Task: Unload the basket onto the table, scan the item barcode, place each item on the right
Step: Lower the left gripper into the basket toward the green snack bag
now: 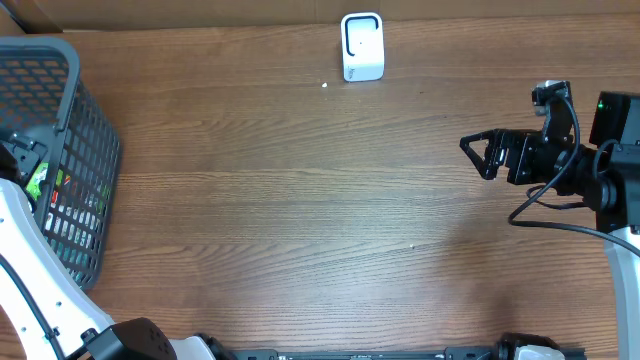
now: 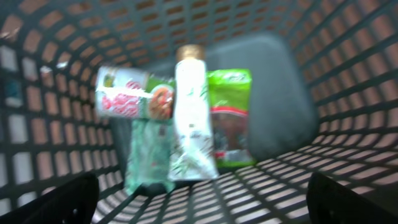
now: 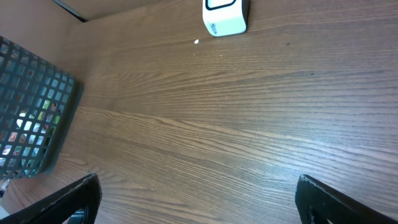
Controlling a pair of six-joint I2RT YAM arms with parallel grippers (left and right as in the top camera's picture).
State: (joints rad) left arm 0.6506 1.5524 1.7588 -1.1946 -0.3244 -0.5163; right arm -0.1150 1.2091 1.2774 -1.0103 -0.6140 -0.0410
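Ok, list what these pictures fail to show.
- Left wrist: blur hides any barcode on the bottle, can and green packet.
- Overhead: the basket mesh wall screens those items.
- Right wrist: the top edge crops the white scanner; its lettering is too small to read.

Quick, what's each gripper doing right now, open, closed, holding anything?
Left gripper: open, empty, above the dark mesh basket.
Right gripper: open, empty, over the brown wooden table.
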